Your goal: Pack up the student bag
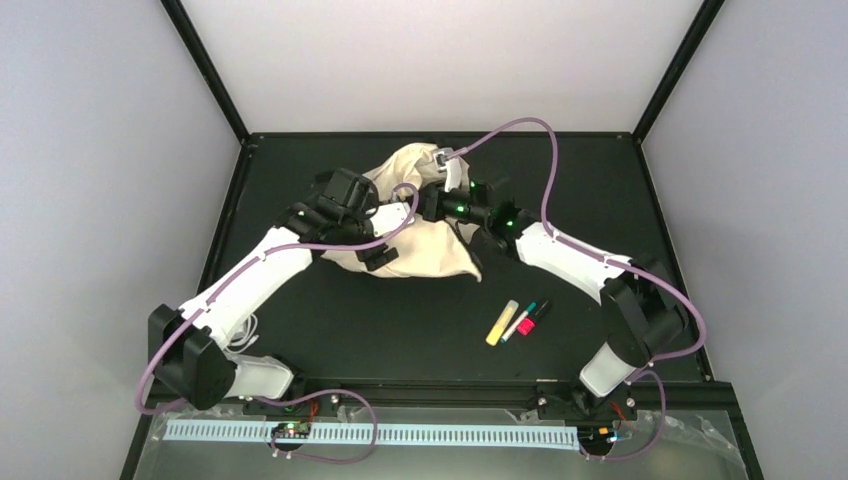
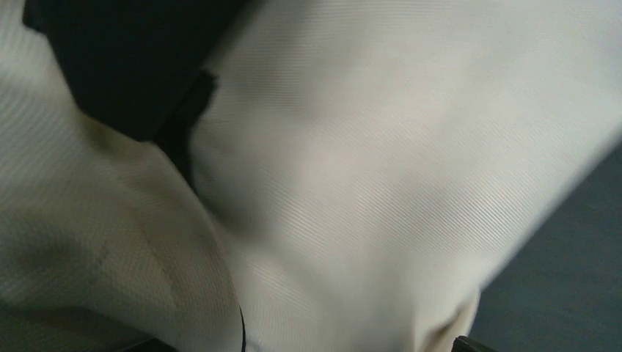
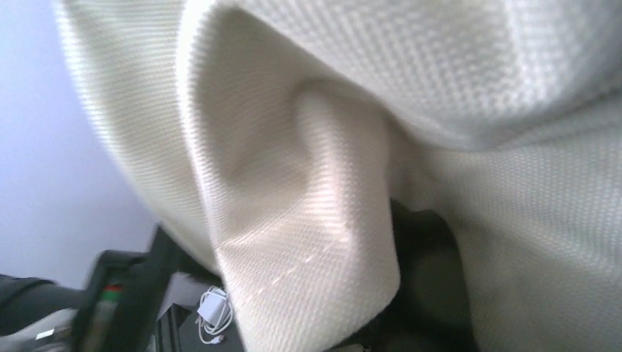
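While both arms reach in over the black table (image 1: 400,330), the large soft cream-beige fabric backpack (image 1: 430,250) lies crumpled toward the far side, between the two wrists. The left gripper (image 1: 378,255) is at its near-left edge and the right gripper (image 1: 435,205) at its upper folds. In both wrist views cloth fills the frame and hides the fingertips, but the left jaws are spread and the right jaws are shut, perhaps pinching fabric. A yellow highlighter (image 1: 502,322), a teal-tipped pen (image 1: 520,320) and a pink-and-black marker (image 1: 533,318) lie near the bag's near-right corner, not touching it.
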